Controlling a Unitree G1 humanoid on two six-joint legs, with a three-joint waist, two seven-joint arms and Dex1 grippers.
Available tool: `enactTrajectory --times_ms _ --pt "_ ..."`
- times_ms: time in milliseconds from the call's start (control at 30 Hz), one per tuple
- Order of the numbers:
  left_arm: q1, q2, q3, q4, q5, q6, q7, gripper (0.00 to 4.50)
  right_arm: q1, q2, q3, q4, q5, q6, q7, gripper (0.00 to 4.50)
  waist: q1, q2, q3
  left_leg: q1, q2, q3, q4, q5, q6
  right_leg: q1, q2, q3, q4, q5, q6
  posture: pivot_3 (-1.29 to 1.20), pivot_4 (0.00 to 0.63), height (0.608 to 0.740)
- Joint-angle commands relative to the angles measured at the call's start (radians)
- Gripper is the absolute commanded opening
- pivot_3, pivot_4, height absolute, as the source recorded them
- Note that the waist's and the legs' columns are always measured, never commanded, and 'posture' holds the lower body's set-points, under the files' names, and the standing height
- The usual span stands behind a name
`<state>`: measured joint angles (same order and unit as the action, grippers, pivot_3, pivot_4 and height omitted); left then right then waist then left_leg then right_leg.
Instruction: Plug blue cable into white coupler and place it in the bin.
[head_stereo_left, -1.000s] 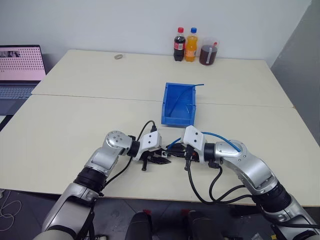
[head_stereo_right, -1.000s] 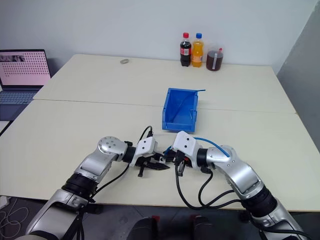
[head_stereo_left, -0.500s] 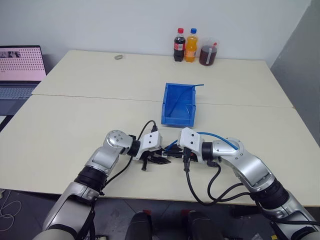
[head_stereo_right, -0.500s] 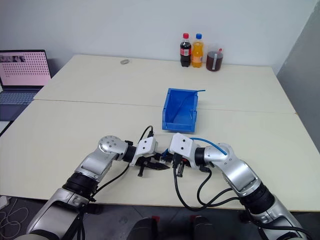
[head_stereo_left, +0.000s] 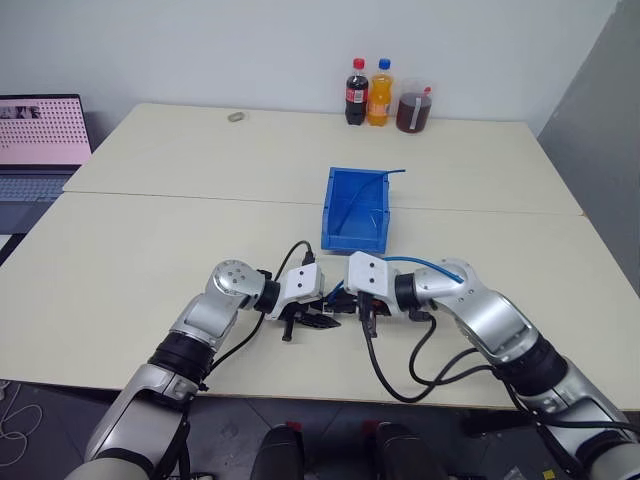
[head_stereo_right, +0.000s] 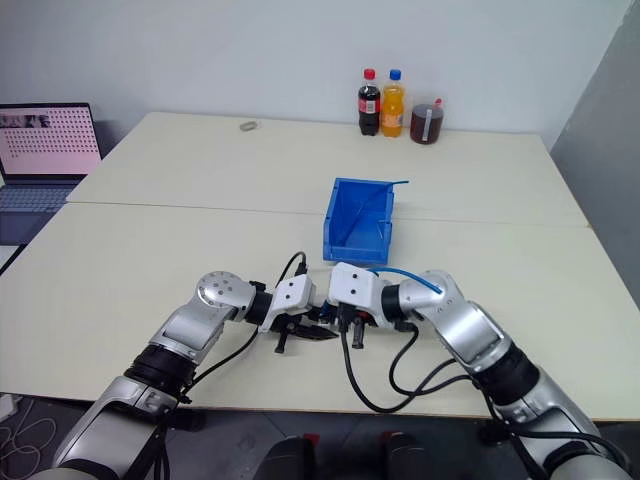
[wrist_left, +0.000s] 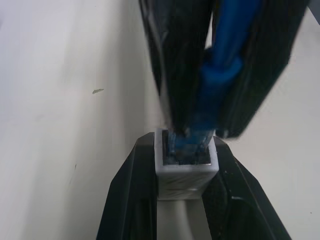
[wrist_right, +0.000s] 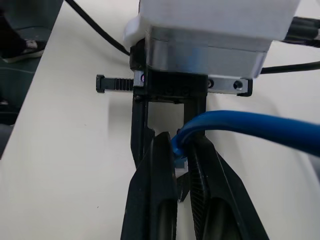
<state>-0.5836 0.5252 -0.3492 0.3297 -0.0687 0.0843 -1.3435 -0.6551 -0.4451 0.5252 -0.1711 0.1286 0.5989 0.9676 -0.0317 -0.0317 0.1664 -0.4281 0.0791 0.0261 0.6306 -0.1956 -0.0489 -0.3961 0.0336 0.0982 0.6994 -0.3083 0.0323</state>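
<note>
Head views: right gripper (head_stereo_left: 352, 308) now nearer the left gripper (head_stereo_left: 318, 320) near the desk's (head_stereo_left: 150, 250) front edge, bin (head_stereo_left: 355, 210) mid-desk holding a thin blue wire; left wrist view: fingers clamp white coupler (wrist_left: 186, 165), blue cable (wrist_left: 215, 90) plug seated inside; right wrist view: fingers pinch cable.

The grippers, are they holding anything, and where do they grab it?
Left gripper pinches the white coupler by its sides. Right gripper clamps the blue cable just behind its plug, which sits at the coupler's socket.
</note>
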Motion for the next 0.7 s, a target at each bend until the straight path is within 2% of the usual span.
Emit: enactTrajectory --times_ms 33,200,467,700 --pt "0.007 -0.002 -0.03 0.008 0.027 0.003 -0.008 0.81 -0.009 0.02 0.054 0.05 -0.023 0.026 0.027 0.05 0.0 0.0 0.0 0.001 0.0 0.0 0.0 0.0 0.0 0.001 0.0 0.0 0.0 0.0 0.0 0.0 0.15 0.74" --pt "0.013 0.001 -0.029 0.001 0.027 0.006 -0.008 0.81 -0.001 0.02 0.08 0.06 -0.052 0.009 0.038 0.05 -0.002 0.0 0.0 0.009 0.0 0.0 -0.001 0.0 0.0 0.007 0.0 0.0 0.0 -0.001 -0.001 0.0 0.15 0.74" --pt "0.012 0.0 -0.024 -0.003 0.03 0.012 -0.008 0.81 0.054 0.0 0.126 0.141 -0.105 -0.023 0.069 0.05 -0.003 0.001 -0.009 0.01 0.0 0.001 -0.002 0.0 0.0 0.008 0.0 0.001 0.0 -0.001 -0.001 0.0 0.15 0.74" --pt "0.021 0.0 -0.015 -0.009 0.037 0.005 0.008 0.81 0.074 0.008 0.096 0.136 -0.112 -0.058 0.052 0.05 -0.004 0.001 -0.018 0.011 0.0 0.001 -0.003 0.0 0.0 0.009 0.001 0.001 0.0 -0.002 -0.002 0.0 0.15 0.74"
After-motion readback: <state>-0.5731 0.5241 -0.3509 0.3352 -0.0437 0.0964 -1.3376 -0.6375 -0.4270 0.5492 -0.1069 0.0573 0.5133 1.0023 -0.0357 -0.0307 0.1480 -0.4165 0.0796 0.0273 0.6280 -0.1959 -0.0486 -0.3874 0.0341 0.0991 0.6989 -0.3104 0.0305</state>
